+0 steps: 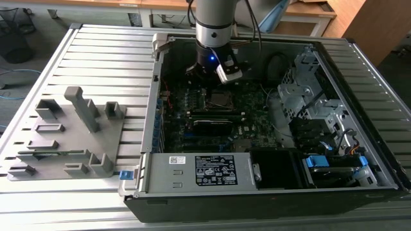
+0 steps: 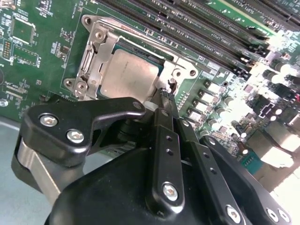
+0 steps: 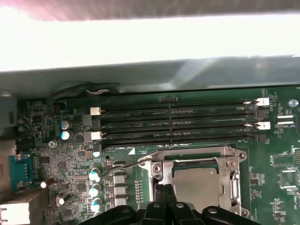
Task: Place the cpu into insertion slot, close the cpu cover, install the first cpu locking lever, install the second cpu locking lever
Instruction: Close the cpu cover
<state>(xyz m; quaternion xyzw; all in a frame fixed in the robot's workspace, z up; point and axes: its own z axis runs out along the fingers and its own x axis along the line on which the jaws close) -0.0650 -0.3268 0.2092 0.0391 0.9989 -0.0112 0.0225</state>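
A robot arm [image 1: 214, 29] reaches down into an open black and grey metal computer case [image 1: 153, 96] that lies on a ribbed grey metal counter [image 1: 103, 62]. The black two-fingered gripper [image 2: 165, 101] is pressed together, with no gap showing between its tips. The tips sit at one corner of the small square insertion slot [image 1: 220, 98] on the green circuit board [image 3: 65, 159]. Whether they pinch anything thin there cannot be told. The flat square cpu with its dull grey-silver top [image 2: 129, 77] lies in the slot. The thin silver square-framed cpu cover [image 2: 93, 65] lies down around it. In the first wrist view, a thin bent silver wire lever [image 3: 123, 166] runs out from the slot's side, beside the long black memory slots [image 3: 173, 124].
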